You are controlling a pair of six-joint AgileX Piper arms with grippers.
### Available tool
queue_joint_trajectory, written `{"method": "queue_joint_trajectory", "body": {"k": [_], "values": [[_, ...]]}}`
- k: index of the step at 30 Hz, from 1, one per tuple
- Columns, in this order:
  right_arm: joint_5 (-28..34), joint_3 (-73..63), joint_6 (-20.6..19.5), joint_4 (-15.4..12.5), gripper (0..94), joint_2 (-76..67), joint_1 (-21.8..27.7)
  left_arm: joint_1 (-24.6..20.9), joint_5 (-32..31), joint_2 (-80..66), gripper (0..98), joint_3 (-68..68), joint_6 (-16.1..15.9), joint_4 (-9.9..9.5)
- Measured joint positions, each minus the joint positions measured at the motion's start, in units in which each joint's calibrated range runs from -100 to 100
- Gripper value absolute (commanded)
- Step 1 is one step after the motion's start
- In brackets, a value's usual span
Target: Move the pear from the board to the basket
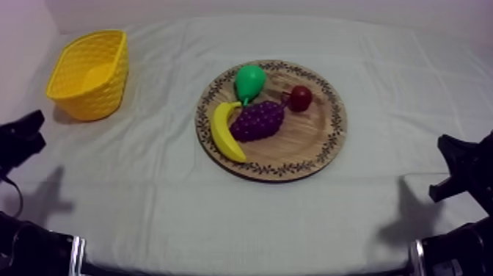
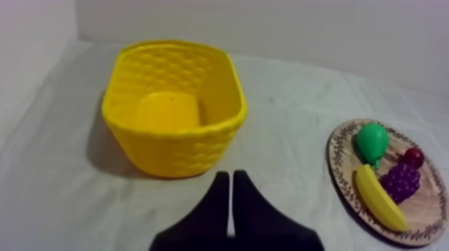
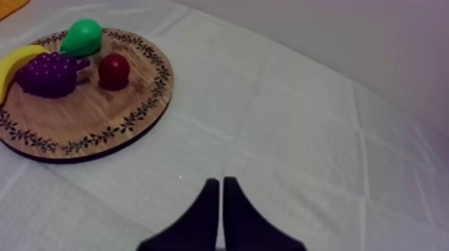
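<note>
A green pear (image 1: 249, 81) lies at the far side of the round wooden board (image 1: 308, 150), beside a banana (image 1: 226, 132), purple grapes (image 1: 258, 121) and a small red fruit (image 1: 299, 97). The yellow basket (image 1: 90, 73) stands empty at the far left of the table. My left gripper (image 1: 23, 136) is raised at the left edge, well short of the basket (image 2: 174, 107). Its fingers lie together as a narrow wedge (image 2: 230, 193), shut on nothing. My right gripper (image 1: 458, 165) is raised at the right edge, also shut (image 3: 220, 200), away from the board (image 3: 113, 127) and pear (image 3: 82, 37).
Grey-white cloth (image 1: 147, 198) covers the table, with open room between basket and board and along the front. A pale wall runs behind the table.
</note>
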Motion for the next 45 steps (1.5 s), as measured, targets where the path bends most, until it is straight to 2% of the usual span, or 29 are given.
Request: {"method": "queue_joint_trajectory", "body": {"k": [6,12,15,20,23,30,42,45], "values": [[0.0,0.0,0.02,0.0,0.3,0.0,0.0,-0.59,5.43,14.54,0.1,-16.93,-3.96,0.5],[0.0,0.0,0.02,0.0,0.3,0.0,0.0,0.38,8.27,29.2,0.1,-34.34,-7.32,3.34],[0.0,0.0,0.02,0.0,0.3,0.0,0.0,1.02,9.34,35.86,0.1,-41.84,-8.5,4.72],[0.0,0.0,0.02,0.0,0.3,0.0,0.0,2.85,9.72,46.37,0.1,-52.45,-8.95,5.06],[0.0,0.0,0.02,0.0,0.3,0.0,0.0,4.46,10.09,51.92,0.1,-57.59,-8.28,4.29],[0.0,0.0,0.02,0.0,0.3,0.0,0.0,9.73,14.74,63.5,0.1,-69.31,-4.58,0.5],[0.0,0.0,0.02,0.0,0.3,0.0,0.0,18.6,22.25,80.53,2.2,-84.22,1.39,-3.14],[0.0,0.0,0.02,0.0,0.3,0.0,0.0,20.66,24.03,85.14,3.0,-87.83,2.82,-3.5]]}}
